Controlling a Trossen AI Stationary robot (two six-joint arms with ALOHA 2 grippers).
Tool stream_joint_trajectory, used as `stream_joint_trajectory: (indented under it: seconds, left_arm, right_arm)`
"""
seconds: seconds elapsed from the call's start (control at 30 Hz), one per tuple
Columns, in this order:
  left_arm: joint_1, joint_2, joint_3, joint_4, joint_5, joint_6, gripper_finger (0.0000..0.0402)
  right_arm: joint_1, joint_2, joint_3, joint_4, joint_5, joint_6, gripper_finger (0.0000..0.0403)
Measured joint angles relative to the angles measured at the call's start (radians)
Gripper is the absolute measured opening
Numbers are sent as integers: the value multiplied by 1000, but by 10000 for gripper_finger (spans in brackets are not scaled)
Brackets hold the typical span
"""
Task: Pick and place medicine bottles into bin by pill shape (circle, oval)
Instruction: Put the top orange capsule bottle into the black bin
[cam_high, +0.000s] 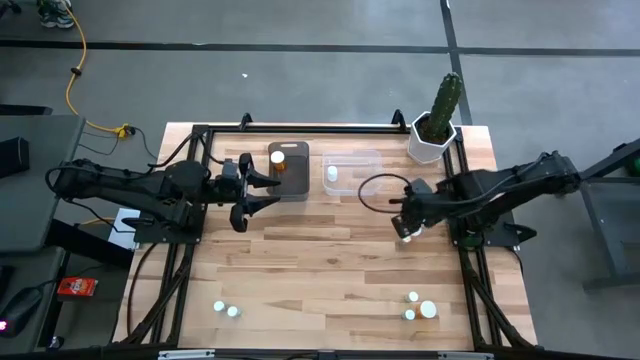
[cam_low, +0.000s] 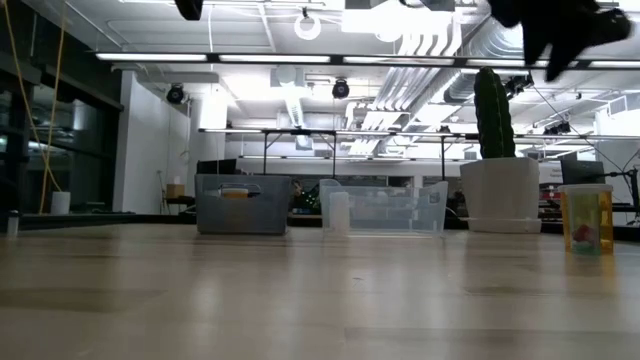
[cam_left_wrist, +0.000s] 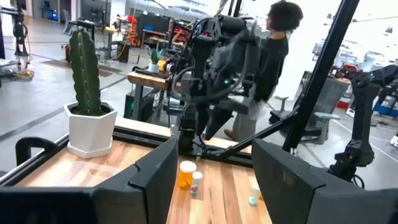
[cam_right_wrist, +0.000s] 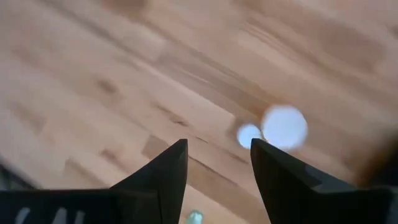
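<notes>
An amber bottle with a white cap stands in the grey bin. A pale bottle stands in the clear bin. Two bottles stand near the front left, and three near the front right. One amber bottle shows in the low view. My left gripper is open and empty in the air beside the grey bin. My right gripper is open and empty above the table right of centre. Two blurred white caps show below it.
A white pot with a green cactus stands at the far right corner. Black frame rails run along the table's sides. A person stands in the room beyond the table. Bare wood lies across the table's middle.
</notes>
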Motion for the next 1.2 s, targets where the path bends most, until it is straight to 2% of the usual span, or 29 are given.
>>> stream_joint_trajectory:
  seconds: [0.23,0.43,0.7,0.8,1.0,1.2]
  left_arm:
    - [0,0,0,-23,-2,-34,195]
    - [0,0,0,-34,-2,-34,195]
    - [0,0,0,-34,-2,-34,195]
    - [0,0,0,-35,-1,-35,195]
    - [0,0,0,-35,-1,-35,195]
    - [0,0,0,-35,-1,-35,195]
  right_arm:
    - [68,25,-106,-11,-2,357,170]
    - [141,19,-190,-2,67,490,184]
    - [136,18,-263,22,77,598,266]
    - [117,19,-323,60,47,653,290]
    - [88,19,-410,230,71,679,300]
    - [63,19,-423,234,78,682,300]
